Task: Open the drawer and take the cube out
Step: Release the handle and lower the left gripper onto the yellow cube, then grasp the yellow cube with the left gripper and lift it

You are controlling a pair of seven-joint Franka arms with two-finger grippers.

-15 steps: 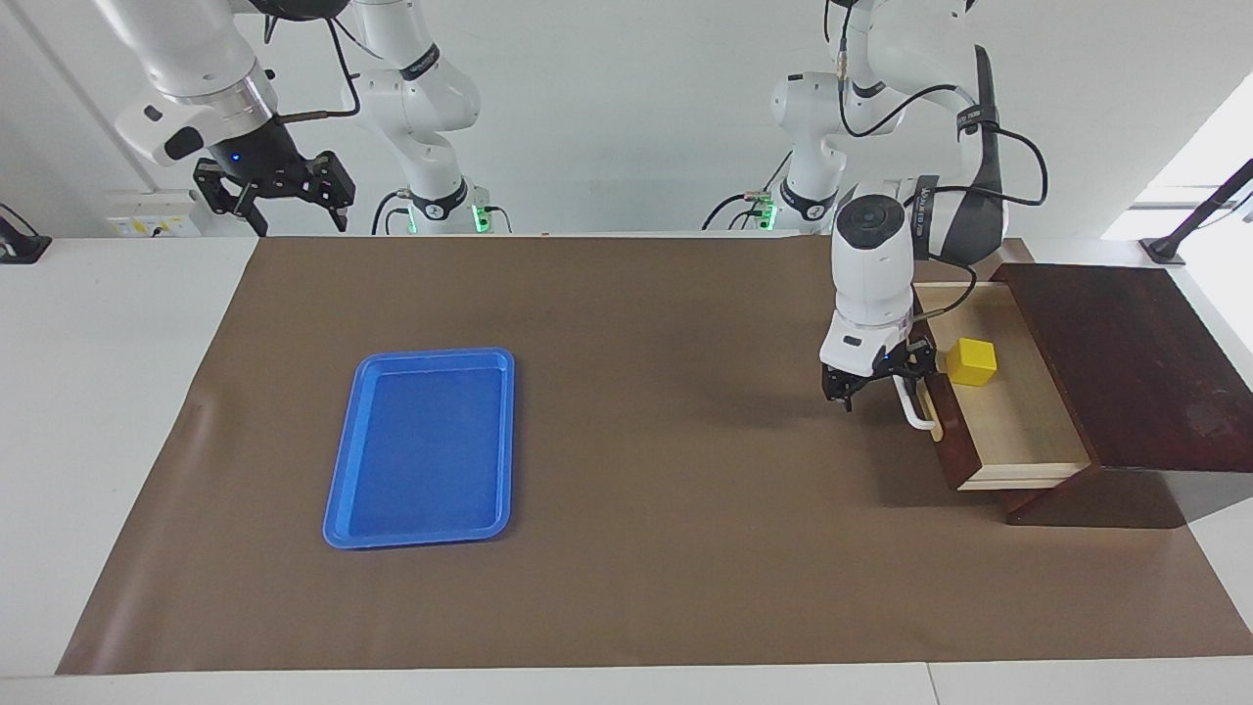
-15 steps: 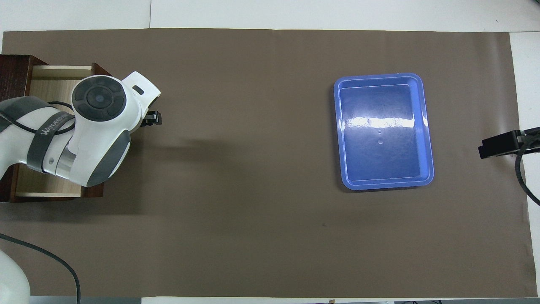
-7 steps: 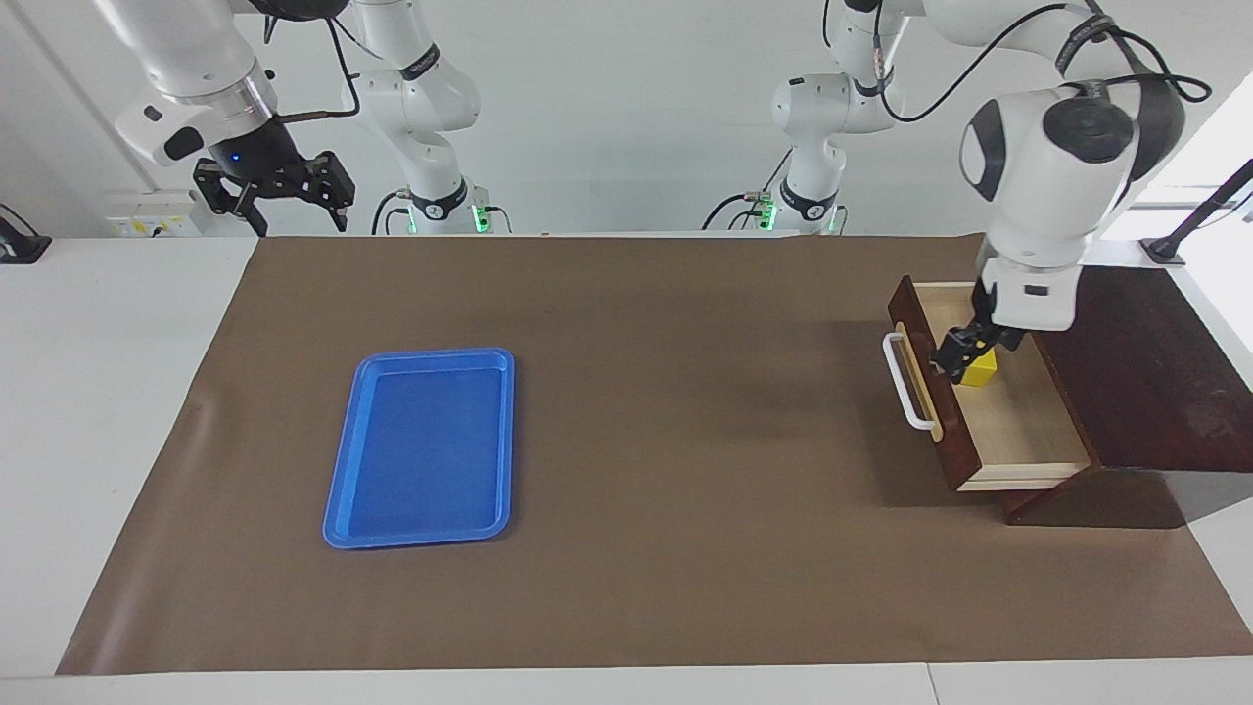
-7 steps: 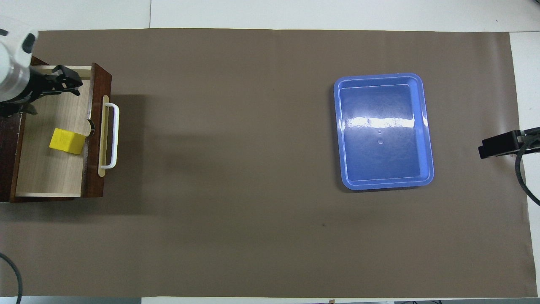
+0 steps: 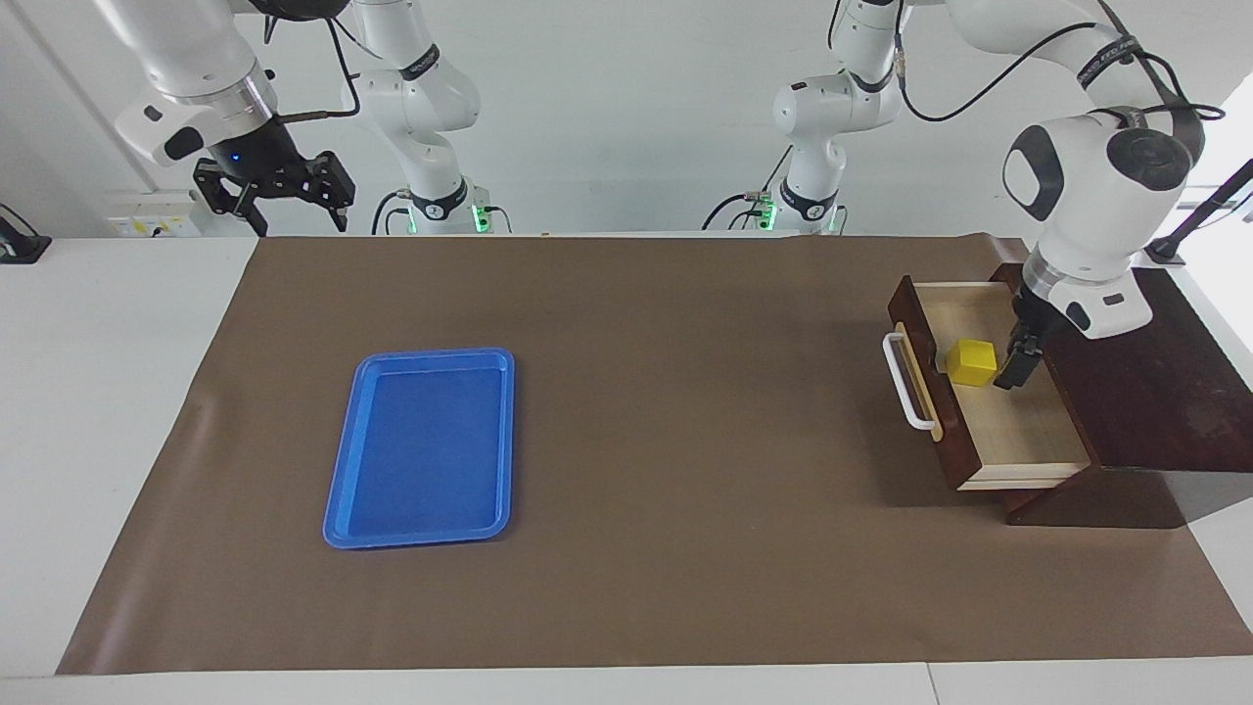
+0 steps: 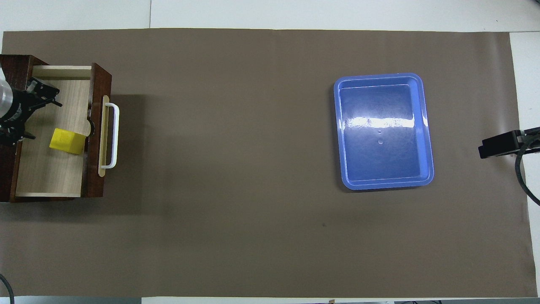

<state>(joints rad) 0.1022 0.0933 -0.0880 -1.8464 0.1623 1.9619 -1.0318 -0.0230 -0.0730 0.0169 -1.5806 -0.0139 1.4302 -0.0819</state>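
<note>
Hovering over your open drawer (image 5: 998,431) at the table's left-arm end: left gripper (image 5: 1018,364), jaws spread beside the cube (image 5: 971,361). Right gripper (image 5: 274,191) waits, jaws spread.

Facing camera looks high across the table (image 5: 626,548); overhead looks steeply down.

Cube (image 5: 971,361) in open drawer (image 5: 1008,431) at left arm's end; tray (image 5: 423,447) well apart.
</note>
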